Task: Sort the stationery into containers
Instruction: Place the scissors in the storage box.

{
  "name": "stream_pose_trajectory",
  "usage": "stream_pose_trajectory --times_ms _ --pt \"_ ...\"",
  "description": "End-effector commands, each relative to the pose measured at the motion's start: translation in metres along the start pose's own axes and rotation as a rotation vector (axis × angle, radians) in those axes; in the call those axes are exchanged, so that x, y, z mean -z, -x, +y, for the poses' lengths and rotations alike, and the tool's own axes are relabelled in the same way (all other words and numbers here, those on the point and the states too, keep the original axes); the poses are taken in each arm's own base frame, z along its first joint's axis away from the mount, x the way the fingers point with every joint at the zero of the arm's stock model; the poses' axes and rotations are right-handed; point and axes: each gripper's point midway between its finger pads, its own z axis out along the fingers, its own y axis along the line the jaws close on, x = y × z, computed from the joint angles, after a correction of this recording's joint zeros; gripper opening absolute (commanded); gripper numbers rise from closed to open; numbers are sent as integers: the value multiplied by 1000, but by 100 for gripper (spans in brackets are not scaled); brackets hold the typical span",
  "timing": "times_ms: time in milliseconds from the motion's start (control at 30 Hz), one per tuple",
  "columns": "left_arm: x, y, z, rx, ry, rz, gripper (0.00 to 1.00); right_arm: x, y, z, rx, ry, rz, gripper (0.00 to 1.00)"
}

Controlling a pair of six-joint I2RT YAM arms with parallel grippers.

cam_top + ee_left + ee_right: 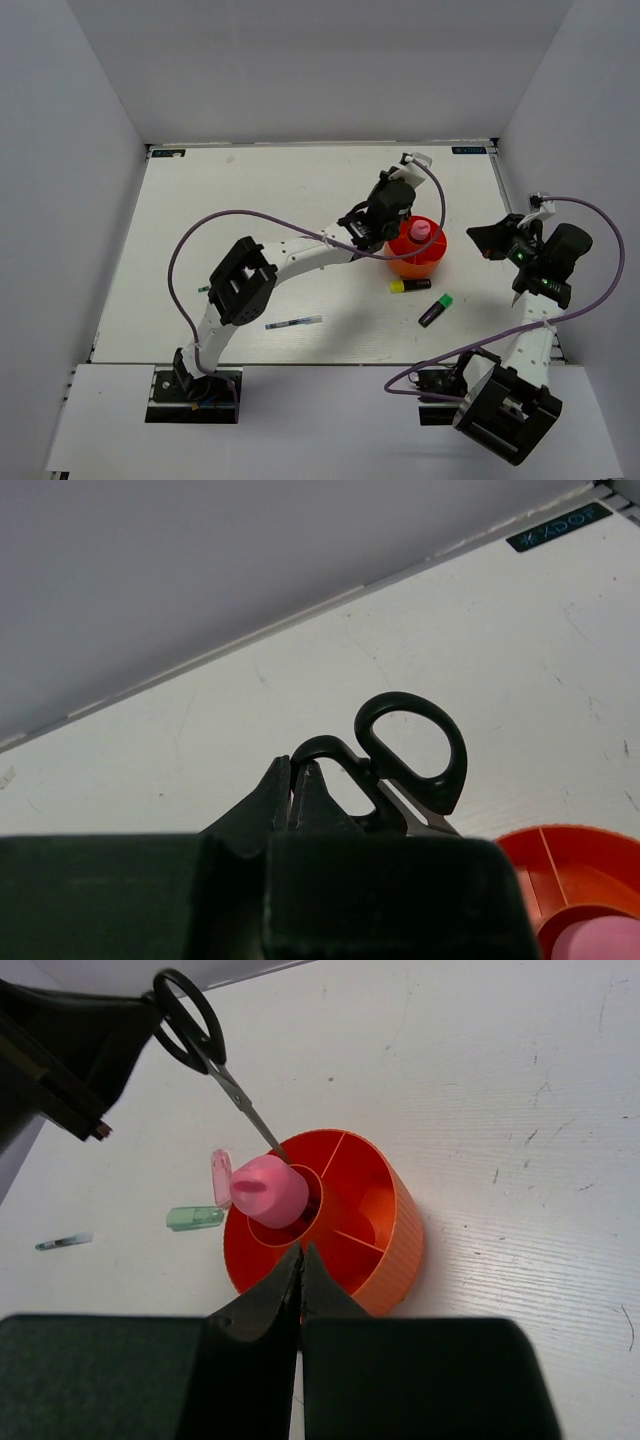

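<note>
Black scissors (453, 760) in left claw (297, 775)

White table (250, 200) (scuffed) enclosed by plain pale-grey walls (330, 60).

The left arm (300, 255) has white tubular links and boxy black motor housings, on a black base block (195, 385). A thin purple cable (235, 211) loops beyond that block. Right of the block, the right arm (530, 330) matches, with tiny green lights (545, 284). The left gripper (296, 775) and right gripper (301, 1255) have matte black wedge fingers.
</note>
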Motion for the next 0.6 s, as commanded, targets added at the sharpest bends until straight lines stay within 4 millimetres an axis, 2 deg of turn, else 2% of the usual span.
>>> stream_pose_trajectory --times_ms 0,300,333,367,400,567 --pt "11 4 -10 50 -32 -2 0 2 6 4 1 31 -19 0" --pt "25 -1 -31 17 -78 2 0 6 14 4 10 41 -47 0" --pt "25 -5 -33 9 -80 9 0 6 14 4 12 44 -46 4" --pt "27 -5 -34 8 -83 11 0 7 14 5 11 47 -48 15" --pt "27 -6 -34 10 -81 13 0 7 15 5 6 48 -48 17" --pt "34 -12 -37 -16 -82 19 0 9 16 4 -6 56 -51 20"
